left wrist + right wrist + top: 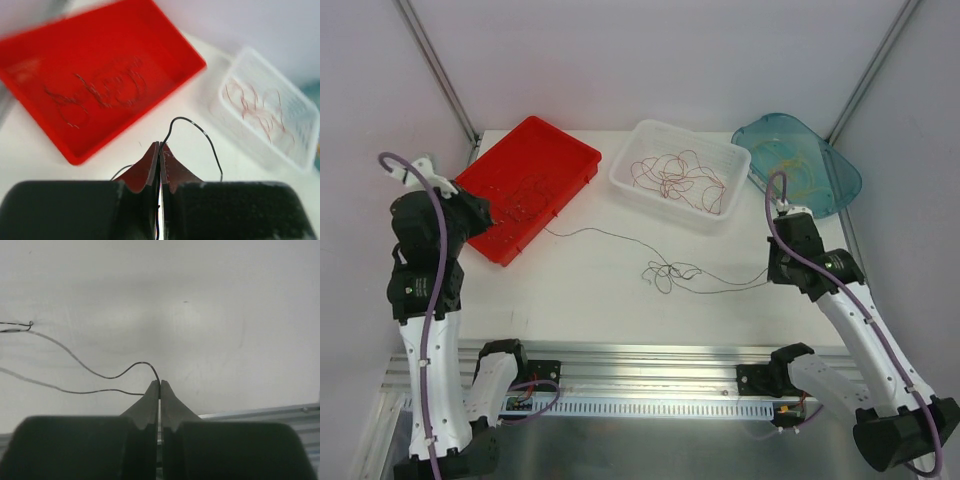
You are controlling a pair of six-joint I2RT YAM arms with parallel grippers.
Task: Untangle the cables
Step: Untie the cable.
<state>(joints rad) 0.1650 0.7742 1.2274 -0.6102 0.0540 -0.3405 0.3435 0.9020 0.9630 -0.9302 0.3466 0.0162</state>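
Note:
A thin dark cable [620, 238] stretches across the white table, knotted into small loops near the middle [670, 272]. My left gripper [490, 215] hangs over the near edge of the red tray and is shut on one end of it; in the left wrist view the black cable [196, 128] arcs out from the pinched fingertips [160, 146]. My right gripper [772, 268], on the right side of the table, is shut on the other end; the right wrist view shows the cable [100, 375] curving away left from its tips [160, 384].
The red tray [570, 152] at back left holds several dark cables [107, 90]. A white basket [625, 172] in the middle holds red cables [675, 178]. At back right, a teal tray [840, 180] holds yellow cables [790, 160]. A metal rail [650, 360] runs along the near edge.

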